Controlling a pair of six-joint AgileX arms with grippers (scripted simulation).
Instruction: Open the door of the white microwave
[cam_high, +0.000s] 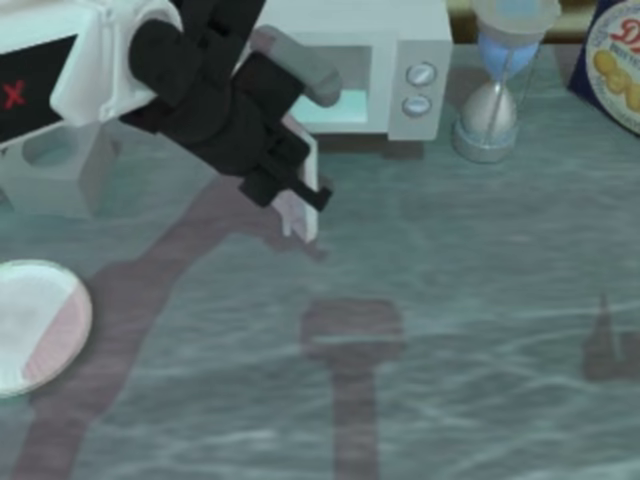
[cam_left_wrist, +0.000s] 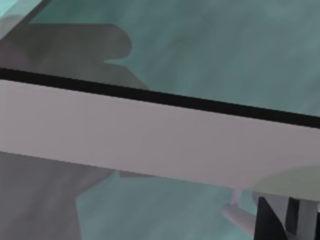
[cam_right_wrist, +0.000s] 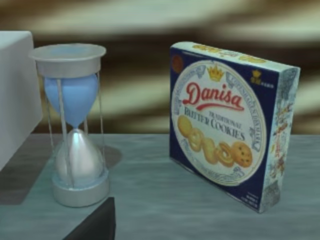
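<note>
The white microwave (cam_high: 400, 40) stands at the back of the table, two round silver knobs (cam_high: 419, 88) on its right front panel. Its door (cam_high: 303, 222) is swung out toward the front, edge-on from above, baring the pale teal interior (cam_high: 335, 105). My left arm reaches over it, and the left gripper (cam_high: 305, 192) sits at the door's outer edge, shut on it. In the left wrist view the door (cam_left_wrist: 150, 135) is a wide pale band with a dark finger (cam_left_wrist: 270, 222) against it. My right gripper (cam_right_wrist: 95, 225) shows only as a dark corner, off the top view.
A blue-and-silver hourglass (cam_high: 495, 100) (cam_right_wrist: 75, 130) stands right of the microwave, with a blue cookie box (cam_high: 612, 60) (cam_right_wrist: 230, 125) farther right. A grey cube with a round hole (cam_high: 60, 165) is at the back left. A round plate (cam_high: 35, 325) lies at the left edge.
</note>
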